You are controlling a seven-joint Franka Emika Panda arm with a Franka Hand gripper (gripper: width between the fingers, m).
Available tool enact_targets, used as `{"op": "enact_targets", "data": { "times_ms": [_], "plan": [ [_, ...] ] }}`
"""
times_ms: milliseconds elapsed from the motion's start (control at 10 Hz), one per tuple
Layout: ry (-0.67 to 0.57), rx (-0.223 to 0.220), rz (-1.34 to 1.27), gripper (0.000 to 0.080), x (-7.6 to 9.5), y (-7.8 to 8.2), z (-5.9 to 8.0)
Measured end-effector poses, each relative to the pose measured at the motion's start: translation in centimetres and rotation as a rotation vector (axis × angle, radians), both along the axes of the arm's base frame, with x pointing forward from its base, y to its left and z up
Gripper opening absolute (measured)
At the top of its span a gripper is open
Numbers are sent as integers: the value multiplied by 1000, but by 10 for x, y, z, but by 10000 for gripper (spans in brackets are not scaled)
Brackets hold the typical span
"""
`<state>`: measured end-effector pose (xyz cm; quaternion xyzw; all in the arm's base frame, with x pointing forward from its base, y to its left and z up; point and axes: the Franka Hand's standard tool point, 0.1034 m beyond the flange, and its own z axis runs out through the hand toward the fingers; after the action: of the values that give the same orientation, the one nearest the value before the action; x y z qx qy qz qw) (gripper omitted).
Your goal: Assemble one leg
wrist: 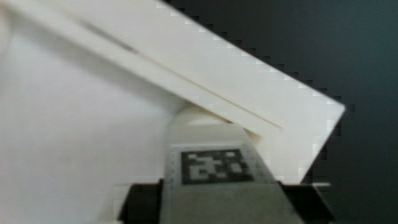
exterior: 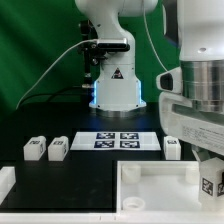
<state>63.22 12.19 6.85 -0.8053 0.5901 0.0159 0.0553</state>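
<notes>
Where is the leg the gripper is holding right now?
In the wrist view the leg sits in the gripper, against the corner of the white tray-like panel. In the exterior view it is at the lower right, beside that panel's rim.

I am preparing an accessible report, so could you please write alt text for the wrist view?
A small white leg with a black-and-white square tag sits between the dark fingers of the gripper, right against the raised rim of a large white tray panel. The panel fills most of the picture, with black table beyond its edge.
</notes>
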Motion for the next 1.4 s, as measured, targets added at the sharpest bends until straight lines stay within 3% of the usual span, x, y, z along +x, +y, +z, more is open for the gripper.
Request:
{"op": "enact_targets", "data": {
  "times_ms": [300,600,800,900,1000,1100,1200,1400],
  "plan": [
    [64,61,-515,294,1,1,-1],
    [80,49,-742,295,2,-6,0],
    [76,35,-693,295,-1,-6,-1],
    [76,35,-693,371,-1,-6,-1],
    [76,35,-693,511,-1,-6,-1],
    [63,39,-691,511,-1,-5,1],
    [44,48,-687,624,-8,-2,8],
    [45,63,-677,648,-20,6,25]
  ]
}}
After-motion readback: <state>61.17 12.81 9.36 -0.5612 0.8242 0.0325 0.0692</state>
